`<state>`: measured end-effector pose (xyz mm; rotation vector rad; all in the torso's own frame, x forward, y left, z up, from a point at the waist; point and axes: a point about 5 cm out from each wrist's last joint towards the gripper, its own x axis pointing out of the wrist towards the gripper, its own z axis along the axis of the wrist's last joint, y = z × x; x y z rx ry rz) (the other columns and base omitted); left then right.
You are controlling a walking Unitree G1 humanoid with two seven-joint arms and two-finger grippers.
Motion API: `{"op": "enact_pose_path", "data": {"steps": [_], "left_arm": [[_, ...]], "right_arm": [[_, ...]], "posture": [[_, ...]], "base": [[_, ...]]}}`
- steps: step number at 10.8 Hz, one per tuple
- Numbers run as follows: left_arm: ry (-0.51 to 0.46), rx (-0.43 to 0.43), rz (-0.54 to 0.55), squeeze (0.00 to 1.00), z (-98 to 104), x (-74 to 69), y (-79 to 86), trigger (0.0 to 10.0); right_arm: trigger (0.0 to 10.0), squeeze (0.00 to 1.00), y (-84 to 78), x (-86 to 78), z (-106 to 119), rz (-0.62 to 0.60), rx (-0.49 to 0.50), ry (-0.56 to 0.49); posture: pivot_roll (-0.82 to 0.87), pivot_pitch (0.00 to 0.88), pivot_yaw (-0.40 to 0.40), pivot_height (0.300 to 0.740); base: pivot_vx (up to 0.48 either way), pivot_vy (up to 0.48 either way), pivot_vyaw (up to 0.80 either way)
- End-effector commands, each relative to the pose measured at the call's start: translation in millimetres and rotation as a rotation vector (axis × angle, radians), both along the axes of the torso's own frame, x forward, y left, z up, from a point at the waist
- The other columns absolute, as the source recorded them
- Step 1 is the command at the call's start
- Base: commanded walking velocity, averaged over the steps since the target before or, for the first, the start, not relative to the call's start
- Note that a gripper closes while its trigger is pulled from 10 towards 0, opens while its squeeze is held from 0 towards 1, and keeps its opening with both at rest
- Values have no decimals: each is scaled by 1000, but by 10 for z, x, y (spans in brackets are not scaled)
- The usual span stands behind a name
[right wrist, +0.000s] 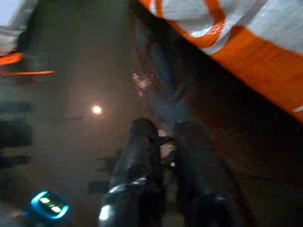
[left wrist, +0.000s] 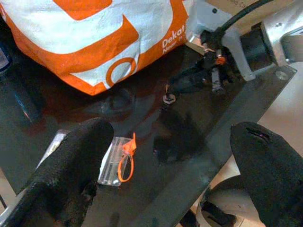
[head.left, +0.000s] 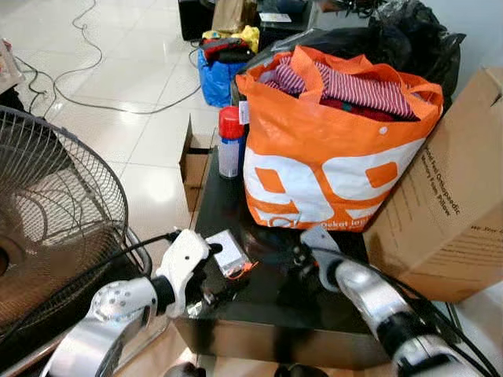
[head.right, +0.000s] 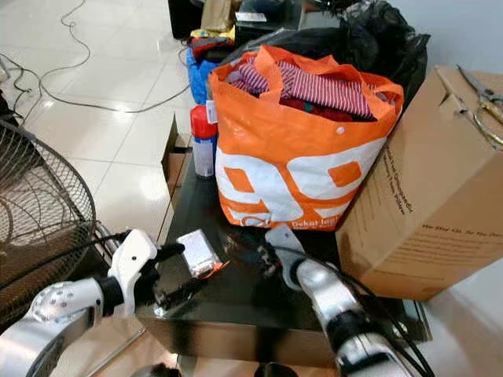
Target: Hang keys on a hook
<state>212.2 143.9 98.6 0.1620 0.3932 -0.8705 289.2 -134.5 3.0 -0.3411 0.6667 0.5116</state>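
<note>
A clear plastic tag [head.left: 228, 253] with an orange cord [left wrist: 125, 161] lies on the glossy black table [head.left: 267, 314], near its front left corner. My left gripper [head.left: 214, 275] hovers over that corner, open, with the tag between its wide-spread fingers [left wrist: 75, 165]. My right gripper [head.left: 297, 258] hovers low over the table in front of the orange bag. Its fingers [right wrist: 142, 142] are pressed together on a small pale metal piece, apparently the keys [left wrist: 169, 98]. What it grips is blurred in the right wrist view.
A full orange and white shopping bag [head.left: 330, 157] fills the table's back. A red-capped spray can [head.left: 229, 141] stands to its left and a large cardboard box [head.left: 456, 204] to its right. A wire fan [head.left: 55, 212] stands close on the left. Cables [head.left: 86, 47] cross the tiled floor.
</note>
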Motion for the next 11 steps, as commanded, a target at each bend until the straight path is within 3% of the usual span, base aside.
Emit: {"op": "enact_pose_path", "data": {"steps": [1, 6, 7, 8, 10, 11], "left_arm": [[8, 7, -4, 1000, -27, -3, -3, 10000], [11, 6, -1, 1000, -33, -16, -6, 10000], [14, 7, -2, 1000, -37, -24, 2, 10000], [17, 8, -2, 1000, -40, -29, 10, 10000], [20, 11, -2, 1000, -40, -39, 23, 10000], [20, 11, -3, 1000, -39, -44, 23, 10000]], "right_arm": [[10000, 1000, -32, 30, 0, -31, -27, -10], [10000, 1000, -49, 47, -76, -66, -90, 23], [10000, 59, -41, 34, -107, -92, -62, 50], [10000, 0, -36, 25, -126, -102, -51, 66], [9765, 0, -25, 14, -150, -128, -28, 76], [6980, 0, -27, 11, -157, -139, -24, 78]], "posture": [[44, 78, -63, 740], [48, 92, -67, 740], [50, 96, -65, 740], [52, 101, -64, 740], [56, 106, -63, 740], [57, 108, -63, 740]], "base": [[0, 0, 0], [0, 0, 0], [0, 0, 0], [0, 0, 0], [0, 0, 0], [0, 0, 0]]}}
